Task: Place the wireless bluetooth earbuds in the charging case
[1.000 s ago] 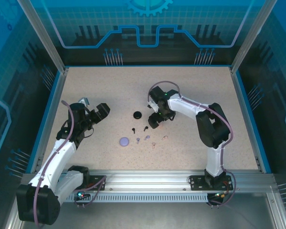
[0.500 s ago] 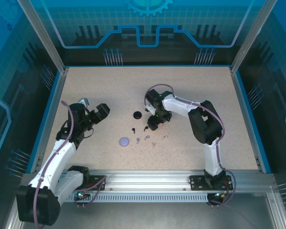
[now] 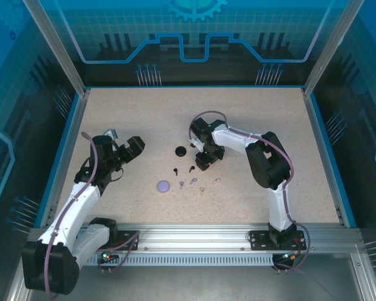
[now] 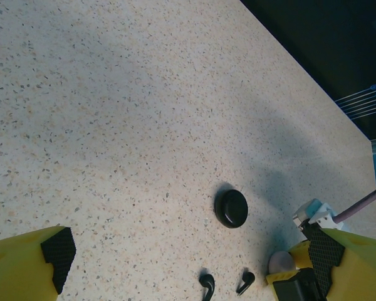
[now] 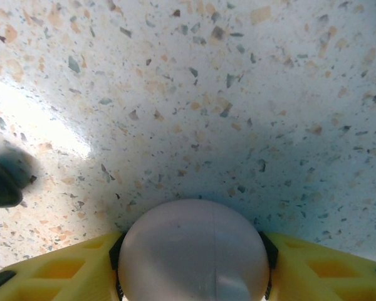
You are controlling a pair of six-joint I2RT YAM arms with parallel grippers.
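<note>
The right jaws pinch a pale pink round case (image 5: 191, 251) close to the bench (image 3: 144, 113). The left jaws stand spread, at its 9 o'clock. Black earbuds (image 3: 174, 170) lie loose at 6 o'clock of the black case (image 3: 181, 151), with lavender earbuds (image 3: 193, 180) and pink earbuds (image 3: 216, 181) just beyond.

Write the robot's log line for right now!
right gripper: shut on pink charging case | left gripper: open | black earbuds: loose on table

Matt speckled stone-look tabletop (image 4: 113, 125), glossy black case (image 4: 231, 208), smooth pale case (image 5: 193, 251), perhaps satin plastic
</note>
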